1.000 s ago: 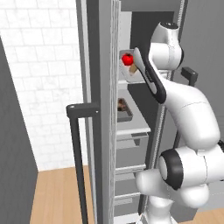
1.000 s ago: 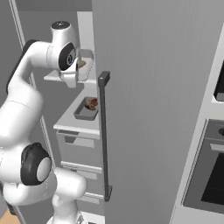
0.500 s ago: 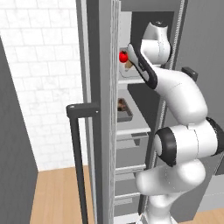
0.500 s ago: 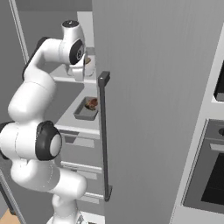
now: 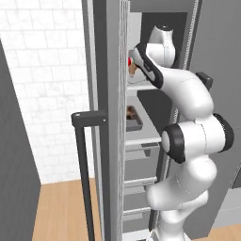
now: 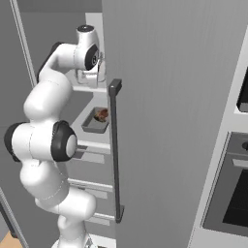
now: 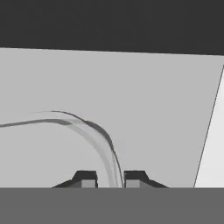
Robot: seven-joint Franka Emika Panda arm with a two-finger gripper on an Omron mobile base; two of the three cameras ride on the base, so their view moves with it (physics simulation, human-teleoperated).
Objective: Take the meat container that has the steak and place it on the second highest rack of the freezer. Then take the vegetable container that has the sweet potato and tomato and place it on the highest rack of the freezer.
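Compared with one second ago, my arm has reached deeper into the freezer (image 5: 113, 141): the hand was already at the highest rack (image 5: 141, 86) and is now a little further in. The tomato (image 5: 130, 61) was in plain sight before; now I see only a small red part of it behind the door edge, with a brownish piece just under it that could be the sweet potato (image 5: 133, 70), but I cannot tell for sure.

The steak (image 6: 101, 115) lies in its grey tray (image 6: 93, 123) on the rack below, well apart from the hand.

The room for moving is narrow. In the left base view the door edge stands close on the left of the hand, and the inner wall of the freezer is close on the right of the forearm. In the right base view the other door with its dark bar handle (image 6: 115, 150) is just beside the wrist.

In the hand view the gripper (image 7: 110, 178) has its fingertips (image 7: 85, 178) near together, with the thin curved rim of the vegetable container (image 7: 98, 138) passing between them. They pinch this rim; the gap looks only as wide as the rim.
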